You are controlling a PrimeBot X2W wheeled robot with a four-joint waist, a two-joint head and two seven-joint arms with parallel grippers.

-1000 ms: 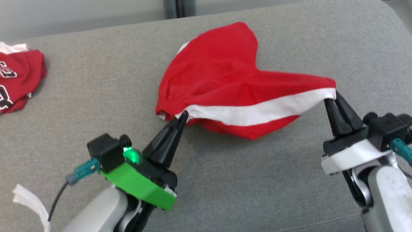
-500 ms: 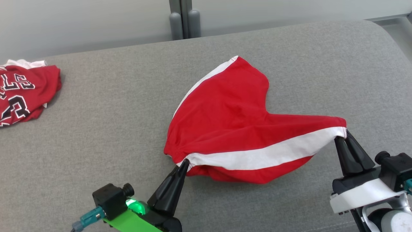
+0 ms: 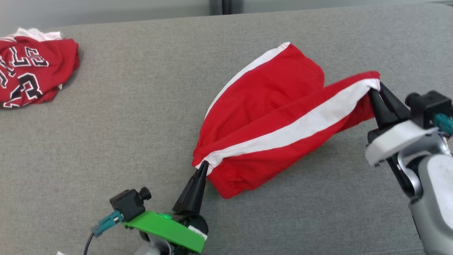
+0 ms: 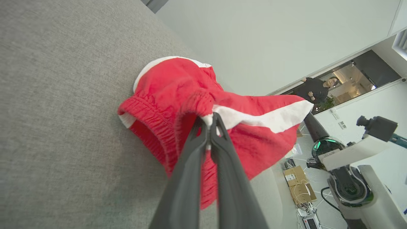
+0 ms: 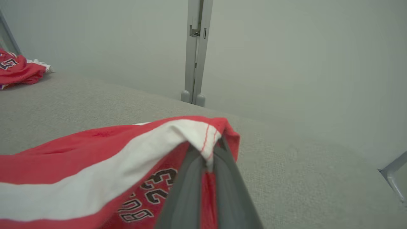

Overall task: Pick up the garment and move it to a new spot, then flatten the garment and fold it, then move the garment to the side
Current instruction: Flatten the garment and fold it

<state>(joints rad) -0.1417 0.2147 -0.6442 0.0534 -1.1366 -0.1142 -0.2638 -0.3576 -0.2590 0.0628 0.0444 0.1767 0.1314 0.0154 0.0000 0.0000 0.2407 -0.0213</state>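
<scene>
The red basketball shorts (image 3: pixel 269 117), partly resting on the grey cushion (image 3: pixel 124 124), are held stretched, the waistband (image 4: pixel 149 109) pinched shut in the left gripper (image 3: pixel 203 165) and the leg hem (image 5: pixel 203 133) in the right gripper (image 3: pixel 372 90) (set farther forward), the long axis thus laid diagonally between them.

A broad grey woven-fabric cushion (image 3: pixel 141 124) carries everything here. Around one o'clock, red cloth shorts with a white side stripe (image 3: pixel 269 106) rest on it by their far leg. A crumpled red jersey with black-and-white numerals (image 3: pixel 32 71) lies well apart at ten o'clock.
</scene>
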